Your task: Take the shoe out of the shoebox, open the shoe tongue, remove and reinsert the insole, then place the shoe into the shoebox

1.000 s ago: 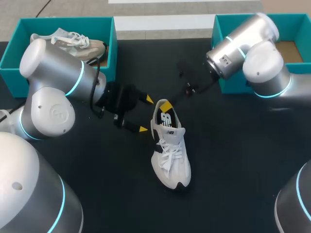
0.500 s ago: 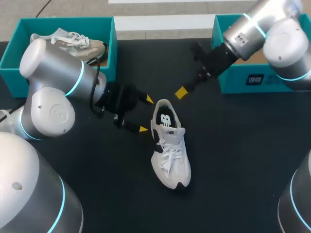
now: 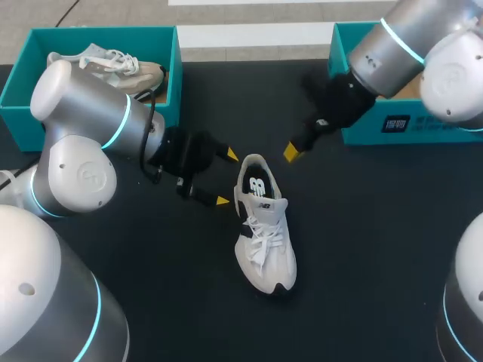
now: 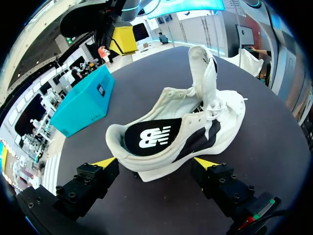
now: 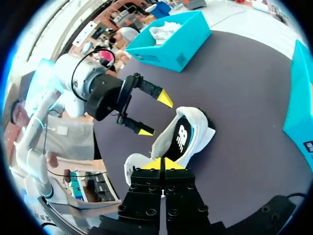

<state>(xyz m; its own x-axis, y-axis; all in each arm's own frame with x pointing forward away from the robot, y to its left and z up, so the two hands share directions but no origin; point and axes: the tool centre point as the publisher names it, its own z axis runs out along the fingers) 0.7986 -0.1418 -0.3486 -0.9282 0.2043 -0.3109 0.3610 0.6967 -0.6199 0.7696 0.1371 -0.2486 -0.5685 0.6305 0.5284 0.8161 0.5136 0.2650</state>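
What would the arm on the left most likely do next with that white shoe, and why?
Probably the left gripper should close on the heel of the shoe to steady or lift it. Its open fingers sit either side of the heel, the tongue stands lifted and the insole lies inside, while the right gripper, shut, is off by the shoebox.

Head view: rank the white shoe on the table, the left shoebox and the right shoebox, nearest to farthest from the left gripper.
1. White shoe, heel right beside the left gripper.
2. Left shoebox, behind it, far left.
3. Right shoebox, across the table.
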